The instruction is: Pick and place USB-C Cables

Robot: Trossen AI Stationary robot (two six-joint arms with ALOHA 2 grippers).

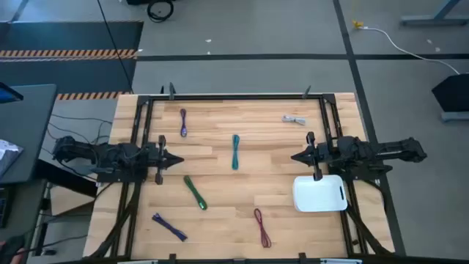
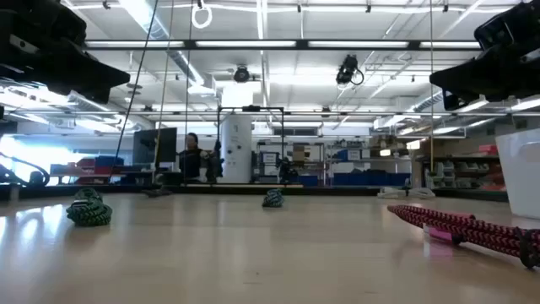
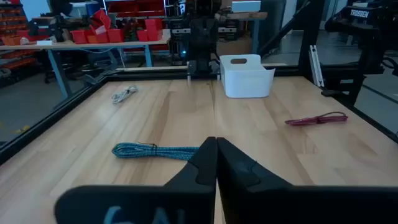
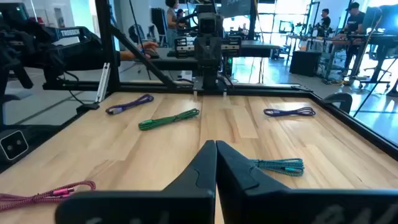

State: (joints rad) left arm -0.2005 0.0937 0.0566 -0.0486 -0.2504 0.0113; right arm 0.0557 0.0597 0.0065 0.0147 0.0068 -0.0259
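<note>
Seen from above: six folded cable bundles scattered on the wooden table (image 1: 220, 220), teal braided cable (image 1: 235, 152) central, white plastic bin (image 1: 319, 193) beside the right gripper (image 1: 296, 156); best approached from directly overhead, fingers spread across the bundle; from each wrist: left gripper (image 3: 216, 163) and right alike pressed closed, holding nothing.

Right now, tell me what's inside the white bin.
From above, the white bin looks empty: only plain white shows inside. All six cables lie on the table outside it. In the left wrist view its wall hides the interior.
</note>
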